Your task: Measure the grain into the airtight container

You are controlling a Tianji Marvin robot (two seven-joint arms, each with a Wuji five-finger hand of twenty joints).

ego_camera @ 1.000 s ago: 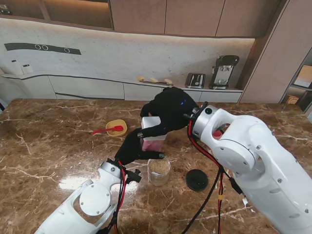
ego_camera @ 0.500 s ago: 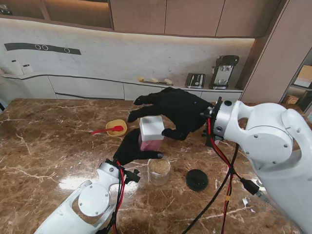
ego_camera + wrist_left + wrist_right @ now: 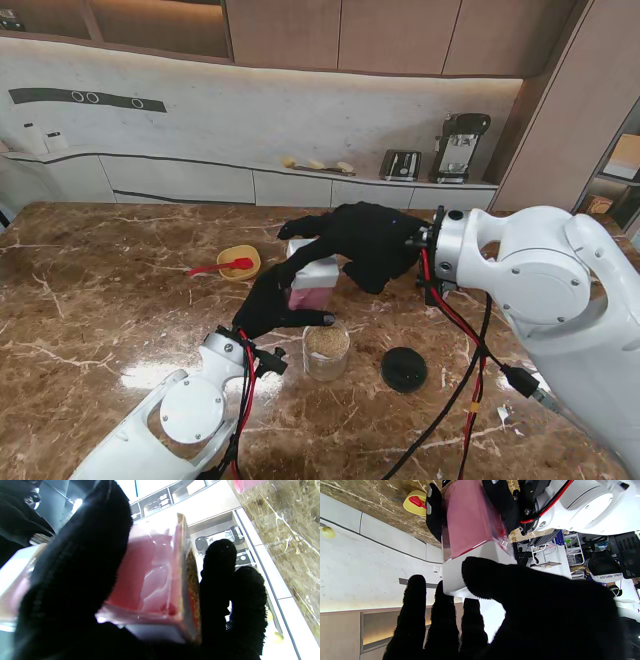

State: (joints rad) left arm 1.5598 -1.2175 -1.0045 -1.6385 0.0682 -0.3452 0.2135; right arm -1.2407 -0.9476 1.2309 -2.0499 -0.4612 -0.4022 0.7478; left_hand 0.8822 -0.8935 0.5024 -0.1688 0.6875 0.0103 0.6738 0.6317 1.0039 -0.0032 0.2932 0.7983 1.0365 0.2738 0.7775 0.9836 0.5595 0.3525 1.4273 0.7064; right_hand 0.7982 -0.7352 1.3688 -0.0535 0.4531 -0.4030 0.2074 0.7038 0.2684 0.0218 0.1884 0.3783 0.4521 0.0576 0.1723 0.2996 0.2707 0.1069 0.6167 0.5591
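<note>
Pink translucent rectangular plastic container with white lid [image 3: 312,277] is held up above mid-table, roughly 12 o'clock of the small clear round jar of grain [image 3: 326,349]. Left hand [image 3: 272,302] is wrapped around the pink body from the near side, fingers clamped on it; left wrist view shows fingers [image 3: 220,580] pressed on the container wall [image 3: 152,580], a thin layer of grain at its base. Right hand [image 3: 362,243] covers the white lid [image 3: 475,565] from the 2 o'clock side, thumb over one edge, fingers [image 3: 412,615] draped past the far edge; whether it is truly clamped on the lid or not I cannot tell.

Black round cap [image 3: 404,368] lies at 3 o'clock of the jar, apart from it. Yellow bowl with red spoon [image 3: 238,263] at 9 o'clock of the container, well apart.

Handling judgement: container is stiff, smooth plastic, light since nearly empty, likely slippery against glove fabric. Airtight lid probably needs a firm pull. Best hold: body on opposite flat walls low down, lid by its opposite edges.
</note>
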